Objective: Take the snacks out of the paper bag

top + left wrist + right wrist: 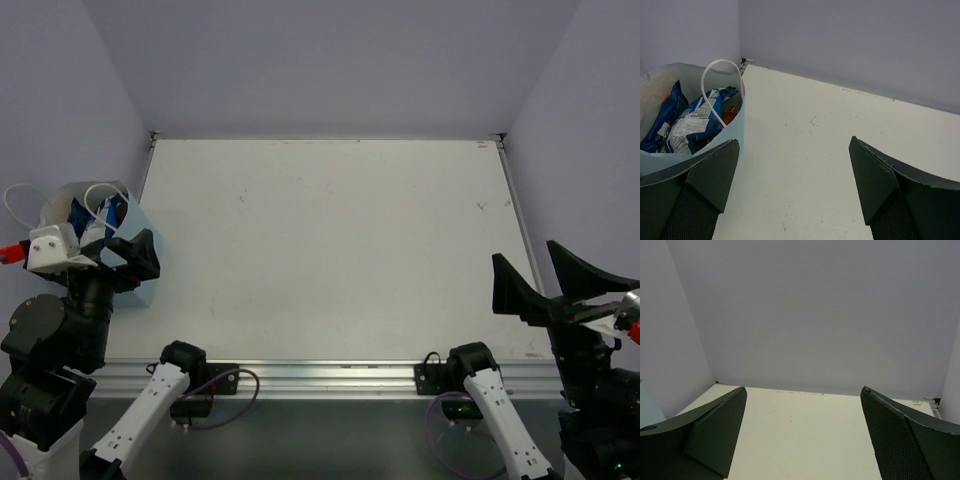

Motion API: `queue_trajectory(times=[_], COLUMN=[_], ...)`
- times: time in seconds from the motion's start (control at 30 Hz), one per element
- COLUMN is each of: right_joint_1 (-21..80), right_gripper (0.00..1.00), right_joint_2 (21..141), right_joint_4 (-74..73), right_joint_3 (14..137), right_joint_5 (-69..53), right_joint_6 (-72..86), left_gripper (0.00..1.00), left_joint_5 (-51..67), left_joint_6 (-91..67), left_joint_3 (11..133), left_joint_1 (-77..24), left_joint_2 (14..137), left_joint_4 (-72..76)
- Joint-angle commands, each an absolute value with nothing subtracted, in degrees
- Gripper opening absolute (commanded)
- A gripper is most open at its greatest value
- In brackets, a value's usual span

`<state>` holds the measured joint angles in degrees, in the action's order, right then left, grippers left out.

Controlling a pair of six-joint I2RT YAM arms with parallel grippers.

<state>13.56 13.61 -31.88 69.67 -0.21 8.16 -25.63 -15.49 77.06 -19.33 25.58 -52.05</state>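
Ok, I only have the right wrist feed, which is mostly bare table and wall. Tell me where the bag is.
Observer: The paper bag stands upright at the left edge of the table, close by the left gripper.
Operator: Now give me what's inside it.
Observer: It holds snack packets, blue and white ones on top with a bit of red beneath. None is out on the table yet.
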Motion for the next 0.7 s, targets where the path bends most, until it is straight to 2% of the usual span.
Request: queue_trajectory(times=[0.0,0.17,0.43,0.53,0.67], right_joint_1=[13.8,13.8,13.8,13.8,13.7], right_gripper=[0.99,0.99,0.99,0.99,0.99], right_joint_2=[15.5,17.7,21.6,22.1,21.6], right_joint_4=[-31.8,-33.0,-33.3,-32.5,-31.1], right_joint_3=[69.3,67.7,64.6,63.8,61.9], right_joint_5=[-1.8,-4.6,-18.5,-22.0,-24.8], right_joint_6=[8.9,11.7,15.1,16.3,17.2], left_gripper=[1.0,1.0,1.0,1.0,1.0], left_joint_5=[-27.5,-29.7,-35.8,-29.3,-32.0], left_joint_6=[-16.6,-16.4,-12.3,-9.4,-10.5], left_joint_3=[75.0,75.1,83.0,85.3,86.1], left_joint_1=[-19.9,-20.3,-19.5,-10.9,-4.6], left_joint_2=[28.0,34.7,55.9,61.9,67.8], left_joint_4=[-52.9,-54.6,-56.0,-53.5,-52.6])
